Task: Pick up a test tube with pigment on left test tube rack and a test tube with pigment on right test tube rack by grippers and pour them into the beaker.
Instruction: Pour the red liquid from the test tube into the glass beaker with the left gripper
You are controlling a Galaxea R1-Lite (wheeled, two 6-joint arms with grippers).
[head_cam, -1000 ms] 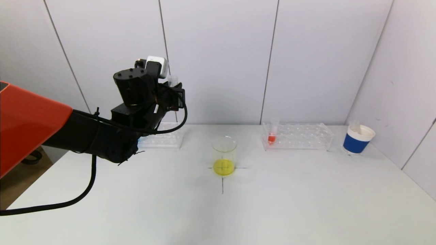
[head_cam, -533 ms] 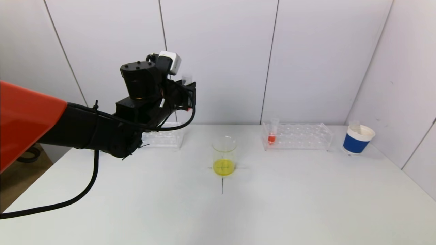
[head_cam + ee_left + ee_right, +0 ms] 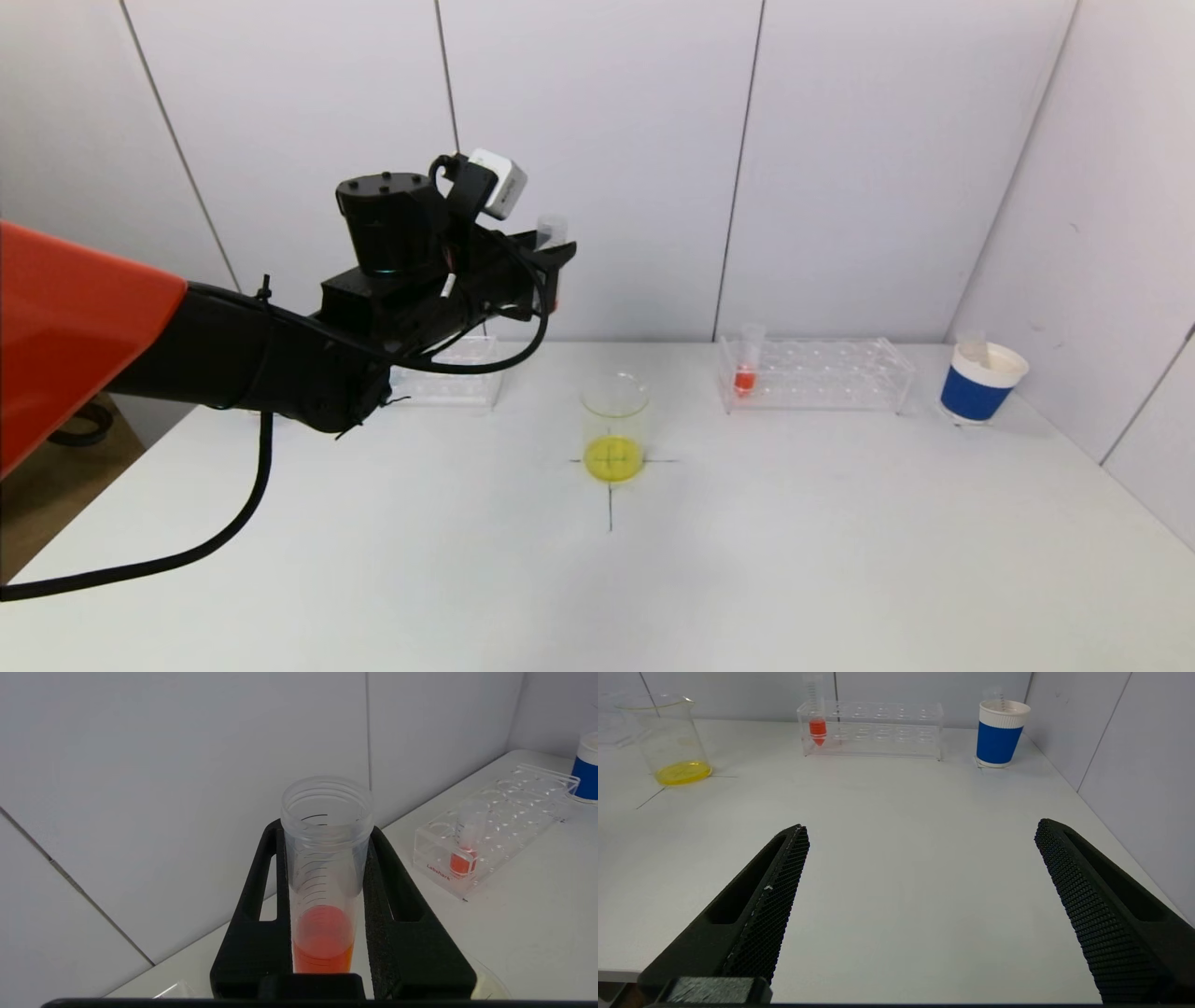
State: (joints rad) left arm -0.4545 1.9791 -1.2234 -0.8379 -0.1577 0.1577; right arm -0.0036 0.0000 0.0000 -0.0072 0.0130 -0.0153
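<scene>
My left gripper is shut on a clear test tube with orange-red pigment at its bottom, holding it upright high above the table, left of and behind the beaker. The beaker holds yellow liquid on a black cross mark. The left rack lies below the arm, partly hidden. The right rack holds one tube with red pigment at its left end, also seen in the right wrist view. My right gripper is open and empty, well above the table's near right part.
A blue and white paper cup with an empty tube in it stands right of the right rack, near the side wall. White wall panels close the table at back and right. The beaker also shows in the right wrist view.
My left gripper has carried the test tube to the right, towards the beaker, staying high. The right arm has not moved.
</scene>
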